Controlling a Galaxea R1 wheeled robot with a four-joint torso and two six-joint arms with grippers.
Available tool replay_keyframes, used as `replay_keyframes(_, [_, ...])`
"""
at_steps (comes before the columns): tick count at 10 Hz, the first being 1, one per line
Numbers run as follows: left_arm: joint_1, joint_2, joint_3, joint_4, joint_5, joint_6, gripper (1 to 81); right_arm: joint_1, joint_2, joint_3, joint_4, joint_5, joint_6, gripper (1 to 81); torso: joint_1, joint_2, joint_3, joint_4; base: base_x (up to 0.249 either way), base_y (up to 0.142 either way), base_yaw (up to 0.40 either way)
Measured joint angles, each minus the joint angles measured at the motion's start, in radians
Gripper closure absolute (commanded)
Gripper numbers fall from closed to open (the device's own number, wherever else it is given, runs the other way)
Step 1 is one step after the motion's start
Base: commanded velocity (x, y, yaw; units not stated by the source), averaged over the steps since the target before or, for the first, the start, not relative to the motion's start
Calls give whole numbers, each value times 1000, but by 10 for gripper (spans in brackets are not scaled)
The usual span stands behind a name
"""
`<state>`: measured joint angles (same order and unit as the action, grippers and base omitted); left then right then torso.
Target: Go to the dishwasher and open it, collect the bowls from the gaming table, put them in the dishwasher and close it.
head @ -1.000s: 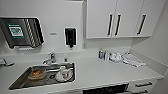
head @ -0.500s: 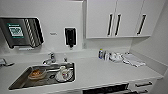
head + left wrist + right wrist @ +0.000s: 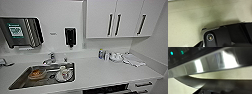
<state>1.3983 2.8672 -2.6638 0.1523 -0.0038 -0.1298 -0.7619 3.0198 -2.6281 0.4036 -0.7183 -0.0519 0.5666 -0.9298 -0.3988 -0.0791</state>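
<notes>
We cannot tell how either set of jaws stands. In the right wrist view, a shiny steel panel (image 3: 209,65) with 2 small green lights (image 3: 171,53) on a dark strip fills most of what we see, very close, above pale speckled floor (image 3: 178,87); this looks like the dishwasher front. In the head view, the dishwasher (image 3: 105,89) shows as a dark strip at 6 o'clock, under the white counter (image 3: 105,72). At 8 o'clock lies the sink (image 3: 42,76) holding dishes. At 1 o'clock hang white cabinets (image 3: 112,18).
</notes>
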Motion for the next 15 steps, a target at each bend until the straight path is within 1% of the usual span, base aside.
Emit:
replay_keyframes(3, [7,0,0,0,0,0,10,-7,0,0,0,-3,0,10,-2,-1,0,0,53,0,0])
replay_keyframes(4, [14,0,0,0,2,0,10,-10,-1,3,18,-40,21,10,-3,-1,0,0,89,0,0])
replay_keyframes(5, [2,0,0,0,0,0,10,1,-1,6,24,-65,38,10,-2,0,0,0,89,0,0])
replay_keyframes(6, [-9,0,0,0,-11,0,10,-3,0,8,24,-74,43,10,-3,-1,0,0,89,0,0])
replay_keyframes(8, [6,0,0,0,-4,0,10,-6,-1,11,47,-124,84,10,-6,-2,0,-1,96,0,0])
replay_keyframes(9, [5,0,0,0,-3,0,10,-5,-2,13,54,-140,89,10,-7,-2,0,-1,109,0,0])
replay_keyframes(11, [-2,0,0,0,-5,0,10,2,-4,15,94,-216,163,10,-8,-2,1,-2,0,0,0])
replay_keyframes(12, [-11,0,0,0,-10,0,10,0,-4,15,101,-206,154,10,-8,-2,1,-2,0,0,0])
replay_keyframes(14, [9,0,0,0,-3,0,10,-3,-12,20,121,-188,131,10,-10,-3,1,-2,0,0,0])
replay_keyframes(15, [10,0,0,0,-1,0,10,-3,-17,29,172,-129,179,10,-10,-3,1,-2,0,0,0])
